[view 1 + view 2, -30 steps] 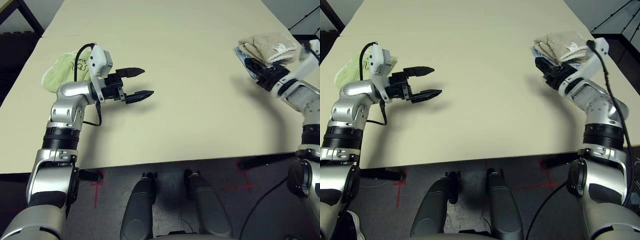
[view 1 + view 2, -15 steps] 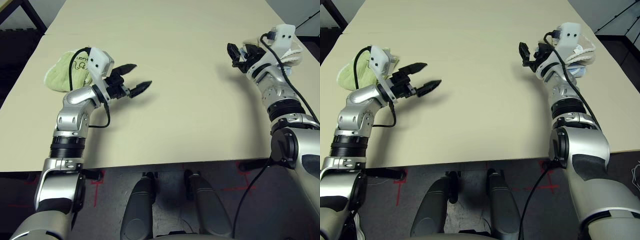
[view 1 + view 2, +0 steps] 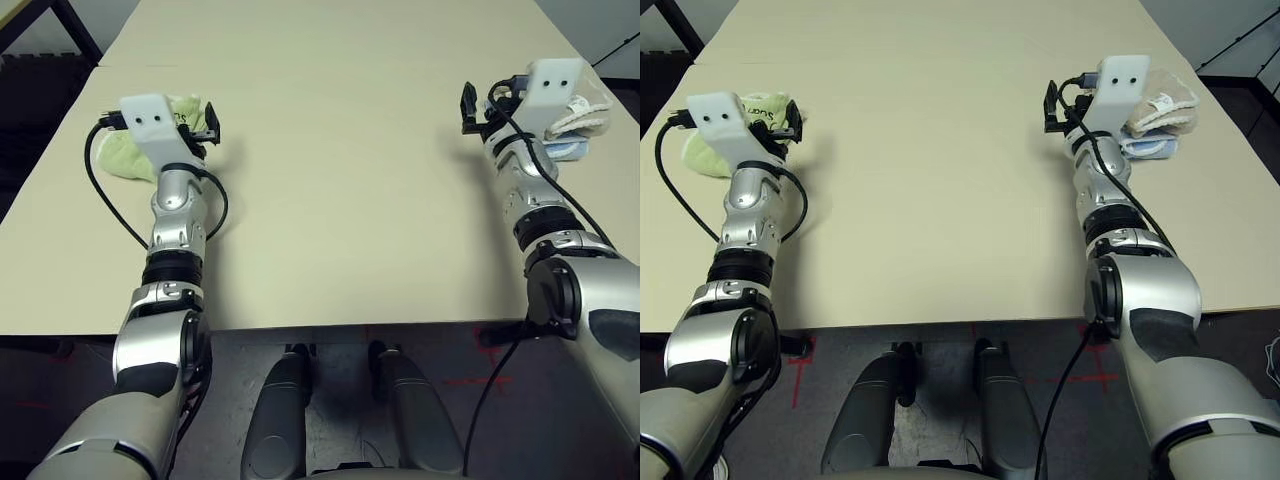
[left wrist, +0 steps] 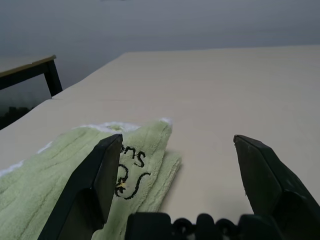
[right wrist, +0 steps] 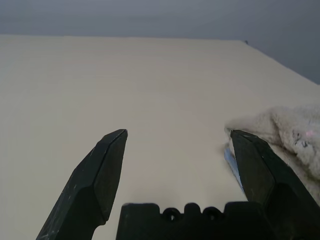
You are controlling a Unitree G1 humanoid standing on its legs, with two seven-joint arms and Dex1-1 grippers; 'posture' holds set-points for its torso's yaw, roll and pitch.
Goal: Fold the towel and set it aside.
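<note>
Held above beige tabletop: both forearms, grippers raised. Left gripper fingers spread apart, empty, beside folded light green terry towel. Right gripper fingers spread apart, empty. Folded beige terry-cloth towel just beyond, at table's right edge, atop light blue towel.

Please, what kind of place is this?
Probably a robot test room, not a home: a plain beige table bearing just folded towels, the beige towel atop a blue one, a green towel, and red tape crosses on the floor.
</note>
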